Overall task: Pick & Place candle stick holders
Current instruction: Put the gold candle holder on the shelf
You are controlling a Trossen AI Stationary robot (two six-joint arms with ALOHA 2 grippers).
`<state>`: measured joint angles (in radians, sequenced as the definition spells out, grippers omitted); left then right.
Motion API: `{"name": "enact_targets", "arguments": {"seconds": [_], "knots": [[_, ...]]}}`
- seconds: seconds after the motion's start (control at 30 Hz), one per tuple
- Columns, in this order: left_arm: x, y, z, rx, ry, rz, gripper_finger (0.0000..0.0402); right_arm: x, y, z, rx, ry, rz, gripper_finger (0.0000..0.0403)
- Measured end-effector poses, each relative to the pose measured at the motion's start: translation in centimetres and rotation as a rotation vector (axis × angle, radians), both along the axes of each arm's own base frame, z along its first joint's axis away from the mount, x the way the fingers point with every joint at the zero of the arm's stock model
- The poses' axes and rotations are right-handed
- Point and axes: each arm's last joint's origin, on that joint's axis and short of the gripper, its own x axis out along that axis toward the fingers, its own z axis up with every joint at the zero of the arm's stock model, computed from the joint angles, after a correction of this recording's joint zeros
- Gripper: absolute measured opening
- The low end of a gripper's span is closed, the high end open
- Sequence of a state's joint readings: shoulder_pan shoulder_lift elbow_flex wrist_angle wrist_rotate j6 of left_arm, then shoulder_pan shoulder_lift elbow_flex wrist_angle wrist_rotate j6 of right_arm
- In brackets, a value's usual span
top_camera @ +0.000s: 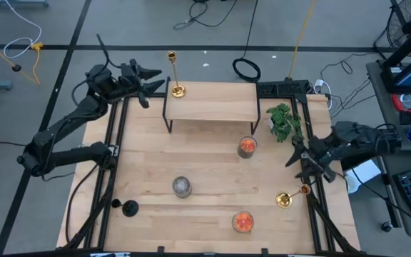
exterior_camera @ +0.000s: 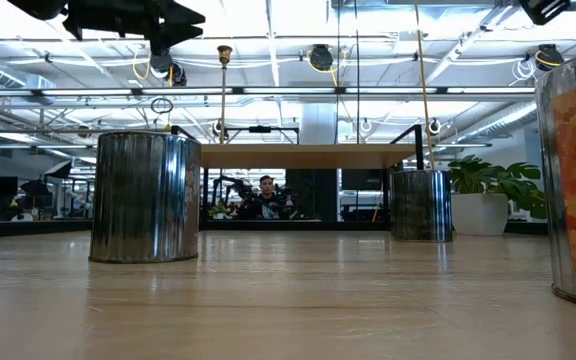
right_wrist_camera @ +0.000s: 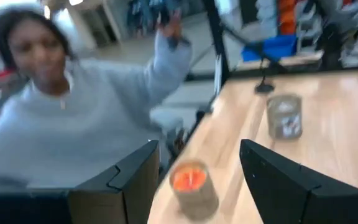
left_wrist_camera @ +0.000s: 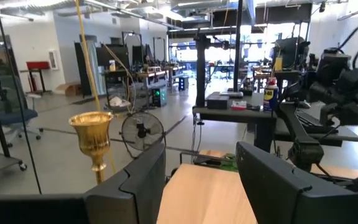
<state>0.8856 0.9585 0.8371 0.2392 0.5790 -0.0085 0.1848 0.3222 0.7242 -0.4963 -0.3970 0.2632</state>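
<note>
The left claw [top_camera: 150, 84] hangs with its fingers spread at the far left corner of the tabletop [top_camera: 205, 178], just beside a tall gold candlestick [top_camera: 174, 74] that stands upright on the left end of a small raised shelf [top_camera: 211, 102]; in the left wrist view the candlestick's gold cup [left_wrist_camera: 92, 130] shows beside the left finger [left_wrist_camera: 135, 180], not between the two — the claw holds nothing. The right claw [top_camera: 300, 161] is over the right edge of the tabletop, also spread and empty; just near of it a second gold candlestick [top_camera: 291, 196] stands upright on its round base. A leafy green plant [top_camera: 285, 121] sits just beyond the right claw, at the right end of the shelf. An orange glass cup [top_camera: 247, 146] stands in front of the shelf's right leg; a grey glass cup [top_camera: 182, 186] stands near the tabletop's middle; another orange glass cup [top_camera: 242, 221] stands toward the near edge, right of centre. A short black candlestick [top_camera: 126, 207] stands at the near left edge of the tabletop. In the right wrist view an orange cup [right_wrist_camera: 193, 186] shows between that claw's fingers but well past them, and a person in a light grey top [right_wrist_camera: 73, 130] stands beside the tabletop with one arm raised.
</note>
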Motion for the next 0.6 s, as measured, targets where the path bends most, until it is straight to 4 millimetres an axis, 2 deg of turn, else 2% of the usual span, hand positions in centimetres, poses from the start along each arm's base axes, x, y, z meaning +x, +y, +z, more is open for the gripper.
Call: {"name": "enact_targets", "arguments": {"seconds": [0.2, 0.4, 0.6], "knots": [[0.03, 0.04, -0.38, -0.032, 0.026, 0.0, 0.0202, 0.31, 0.15, -0.98, -0.024, 0.11, 0.035, 0.0197], [0.04, 0.03, -0.4, -0.034, 0.028, -0.001, 0.0202, 0.42, 0.54, -0.47, 0.01, 0.068, 0.173, 0.018], [0.1, -0.03, -0.47, -0.064, 0.024, -0.006, 0.0202, 0.59, 0.87, -0.87, -0.016, 0.081, 0.221, 0.0164]]}}
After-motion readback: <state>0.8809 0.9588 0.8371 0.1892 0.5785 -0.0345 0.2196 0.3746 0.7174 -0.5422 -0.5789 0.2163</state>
